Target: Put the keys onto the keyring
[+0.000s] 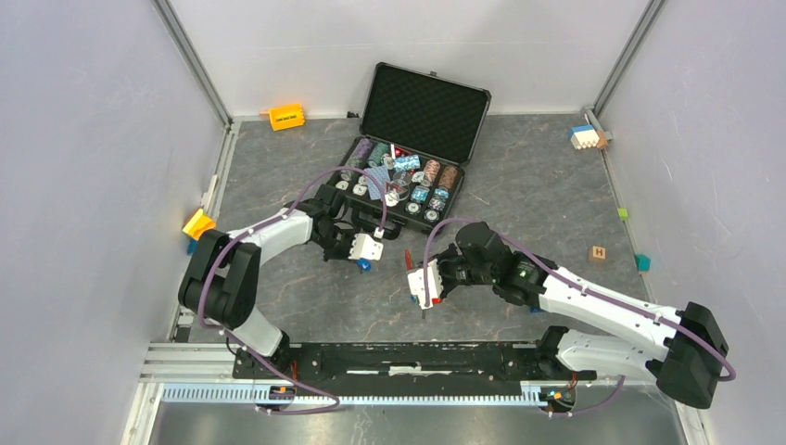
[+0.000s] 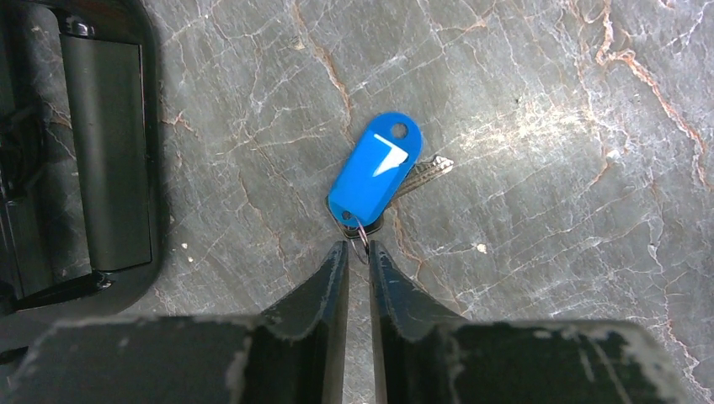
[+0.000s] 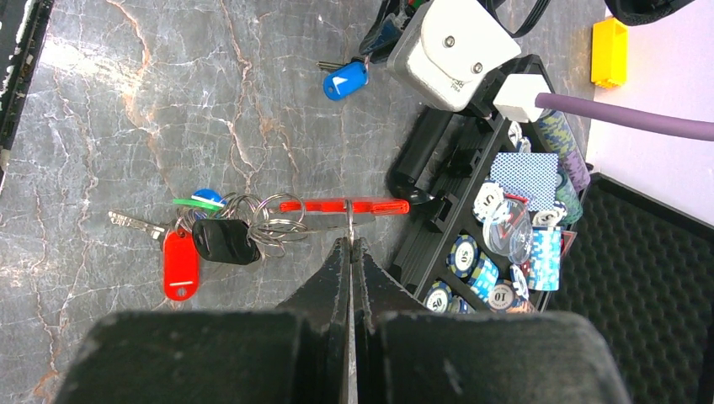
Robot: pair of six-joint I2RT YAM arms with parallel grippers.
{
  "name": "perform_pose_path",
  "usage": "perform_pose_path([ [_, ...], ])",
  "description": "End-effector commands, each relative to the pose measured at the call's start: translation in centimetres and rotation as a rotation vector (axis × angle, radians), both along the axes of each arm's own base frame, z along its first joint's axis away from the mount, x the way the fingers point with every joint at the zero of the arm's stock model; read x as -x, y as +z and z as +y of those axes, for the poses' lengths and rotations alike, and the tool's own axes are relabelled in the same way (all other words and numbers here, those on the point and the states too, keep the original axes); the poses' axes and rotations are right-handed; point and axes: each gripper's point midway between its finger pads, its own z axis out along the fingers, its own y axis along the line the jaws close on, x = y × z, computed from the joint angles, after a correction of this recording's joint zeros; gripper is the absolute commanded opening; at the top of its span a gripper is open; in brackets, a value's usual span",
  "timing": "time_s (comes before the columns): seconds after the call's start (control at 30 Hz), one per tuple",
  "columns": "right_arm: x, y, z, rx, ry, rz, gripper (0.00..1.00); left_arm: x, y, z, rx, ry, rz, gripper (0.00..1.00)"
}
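1 keyring (image 3: 375, 205) pinched by its thin ring in the closed right gripper (image 3: 350, 242), bunch of keys (image 3: 221, 240) beside it on the marble surface (image 3: 126, 101), left gripper (image 2: 359, 249) almost closed at ring of blue-tagged key (image 2: 375, 168), grip unclear.

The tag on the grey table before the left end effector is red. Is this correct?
No. The tag is blue, not red; the left wrist view shows it. It does lie on the grey table before the left end effector.
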Motion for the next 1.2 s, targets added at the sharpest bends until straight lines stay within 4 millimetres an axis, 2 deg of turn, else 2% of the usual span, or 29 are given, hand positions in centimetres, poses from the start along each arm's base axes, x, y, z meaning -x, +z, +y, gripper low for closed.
perform_pose_path([
  [0.0, -0.1, 1.3, 0.7, -0.029, 0.015, -0.007, 0.0, -0.9, 0.8, -0.7, 0.021, 0.021, -0.008, 0.23],
  [0.2, -0.2, 1.2, 0.6, -0.026, 0.015, -0.008, 0.0, -1.2, 0.7, -0.9, 0.028, 0.033, -0.016, 0.29],
  [0.43, -0.2, 1.0, 0.6, -0.021, 0.013, -0.006, 0.0, -1.6, 0.8, -1.2, 0.04, 0.042, -0.025, 0.3],
  [1.17, -0.2, 0.9, 0.6, -0.015, 0.013, -0.005, 0.0, -1.2, -0.2, -0.5, 0.008, 0.055, -0.011, 0.2],
])
